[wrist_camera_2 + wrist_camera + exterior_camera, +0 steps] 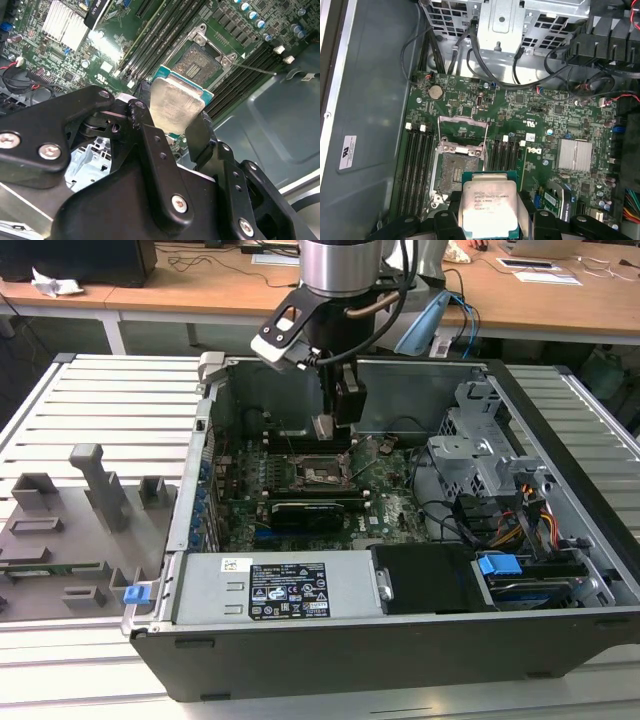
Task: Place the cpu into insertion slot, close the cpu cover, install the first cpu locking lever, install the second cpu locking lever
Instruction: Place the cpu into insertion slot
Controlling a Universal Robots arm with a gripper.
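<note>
Two black metal fingers (150, 145) of the gripper (172, 127), pinched on opposite edges of the small flat square cpu (175, 105) with its silver-grey metal face and green border. Jaws closed onto the chip, holding it tilted and clear of the board. Same clamp in the first wrist view, cpu (487, 207) between the jaws, metal face toward the camera.

Just beyond the jaws, past the chip's far edge: the square black insertion slot (456, 172) with its metal rim, dark pin field bare. Farther from the jaws, the thin grey metal cpu cover (462, 148), standing open off the slot. Farther still, the green motherboard (535, 115), long black memory slots (417, 160) and a finned silver heatsink (575, 155).

From the exterior view, gripper (330, 425) hanging inside the open dark computer case (400, 660), cpu (321, 428) above the insertion slot (322, 475) and apart from it.
</note>
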